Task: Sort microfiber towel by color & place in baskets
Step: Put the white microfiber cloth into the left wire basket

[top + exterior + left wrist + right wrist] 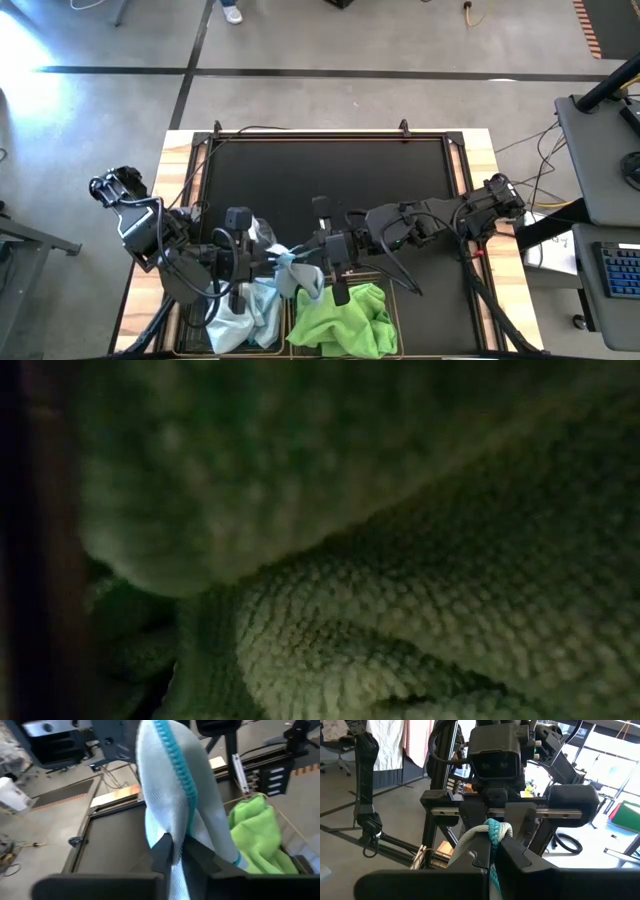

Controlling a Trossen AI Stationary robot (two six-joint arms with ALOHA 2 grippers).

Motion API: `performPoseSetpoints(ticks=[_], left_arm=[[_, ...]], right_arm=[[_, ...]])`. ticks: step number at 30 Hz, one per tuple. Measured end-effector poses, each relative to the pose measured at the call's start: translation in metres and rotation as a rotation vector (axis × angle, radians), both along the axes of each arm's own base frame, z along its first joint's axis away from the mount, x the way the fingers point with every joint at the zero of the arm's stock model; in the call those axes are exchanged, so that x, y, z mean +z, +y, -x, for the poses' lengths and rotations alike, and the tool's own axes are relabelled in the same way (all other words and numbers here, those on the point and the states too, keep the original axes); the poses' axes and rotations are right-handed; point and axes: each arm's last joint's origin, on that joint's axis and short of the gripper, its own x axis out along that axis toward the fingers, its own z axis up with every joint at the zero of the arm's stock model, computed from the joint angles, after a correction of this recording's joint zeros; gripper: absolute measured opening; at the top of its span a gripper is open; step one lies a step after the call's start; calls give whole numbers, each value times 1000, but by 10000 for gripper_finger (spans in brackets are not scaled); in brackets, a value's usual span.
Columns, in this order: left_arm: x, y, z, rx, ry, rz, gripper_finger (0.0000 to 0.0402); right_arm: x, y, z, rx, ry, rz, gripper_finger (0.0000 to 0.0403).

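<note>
A light blue towel [292,266] with a teal stitched edge hangs in the air between my two grippers, above the near edge of the table. My left gripper [272,256] and my right gripper [306,254] face each other, both shut on it. Under them stand two gold wire baskets: the left basket [190,330] holds light blue towels [243,308], the right basket [396,322] holds lime green towels [342,320]. The left wrist view shows the held towel [170,795] and the green towels [257,835]. Green towel pile [400,610] fills the low view. My left gripper pinches the light blue towel between its two fingers at a gathered fold [176,832] beside the teal edge, coming level from the table's left. The cloth is lifted clear of the table. My right gripper pinches a bunched bit of the towel's teal stitched edge [492,831] between its two fingers, coming level from the table's right, straight opposite my left gripper. A slack loop of cloth [462,847] hangs beside the fingers.
A black mat [330,175] covers the table behind the baskets, framed by the wooden table edge [180,145]. Cables [500,290] run along the right side. A white bottle [12,795] stands off the table in the left wrist view.
</note>
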Motion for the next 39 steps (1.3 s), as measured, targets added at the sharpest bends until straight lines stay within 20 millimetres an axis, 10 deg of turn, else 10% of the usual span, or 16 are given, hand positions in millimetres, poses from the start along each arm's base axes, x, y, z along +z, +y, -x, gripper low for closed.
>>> performPoseSetpoints(ticks=[17, 39], left_arm=[[-1, -1, 0, -26, 18, 7, 0], [5, -3, 4, -30, 3, 72, 0]], right_arm=[[-3, 0, 0, 0, 30, 8, 16], [-8, -3, 6, -41, 143, 26, 196]])
